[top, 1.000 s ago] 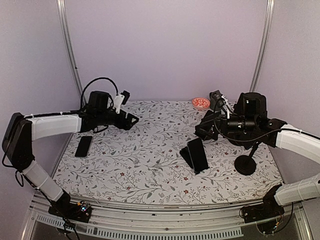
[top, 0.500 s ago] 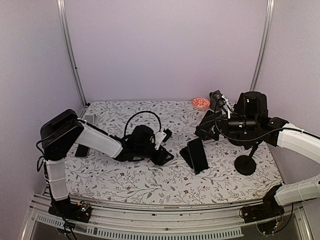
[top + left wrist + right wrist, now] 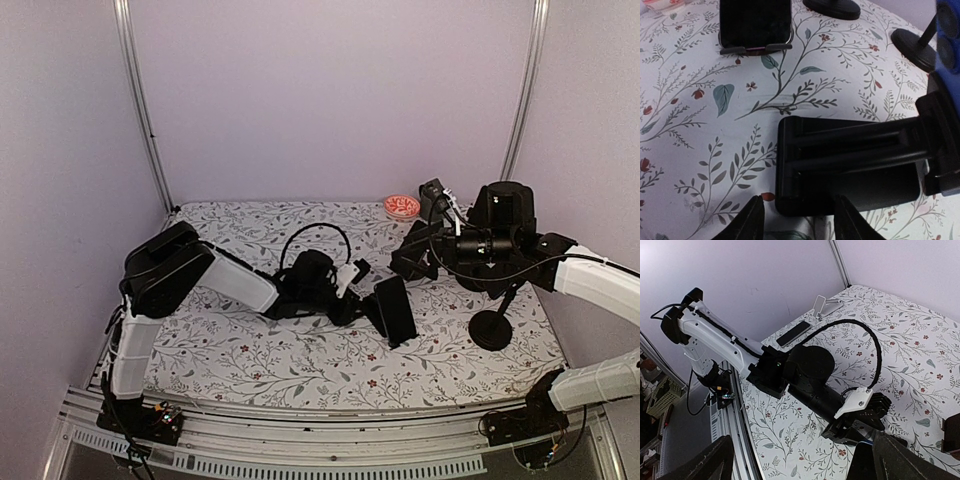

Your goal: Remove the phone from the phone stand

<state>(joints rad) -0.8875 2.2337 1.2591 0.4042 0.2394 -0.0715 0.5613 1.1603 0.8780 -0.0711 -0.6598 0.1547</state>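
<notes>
A black phone stand (image 3: 378, 303) stands mid-table with the phone (image 3: 395, 308) leaning on it. In the left wrist view the stand's ribbed base (image 3: 850, 165) fills the lower frame, and the phone's blue back with camera lenses (image 3: 946, 47) rises at the right edge. My left gripper (image 3: 800, 222) is closing on the near corner of that base, one finger on each side; from above it (image 3: 360, 296) sits just left of the stand. My right gripper (image 3: 408, 262) hovers open behind the stand, holding nothing, with the phone's blue-edged top (image 3: 862, 455) low in its view.
A second phone on a small stand (image 3: 755, 22) sits farther back. Round black bases (image 3: 490, 328) (image 3: 832, 5) stand to the right, and a red bowl (image 3: 401, 206) at the back. A flat phone (image 3: 795, 333) and a white stand (image 3: 822, 306) lie far left.
My left arm swung from the back left to the table's centre, and its jaws are closing on the stand's base. The right arm stayed still and open.
</notes>
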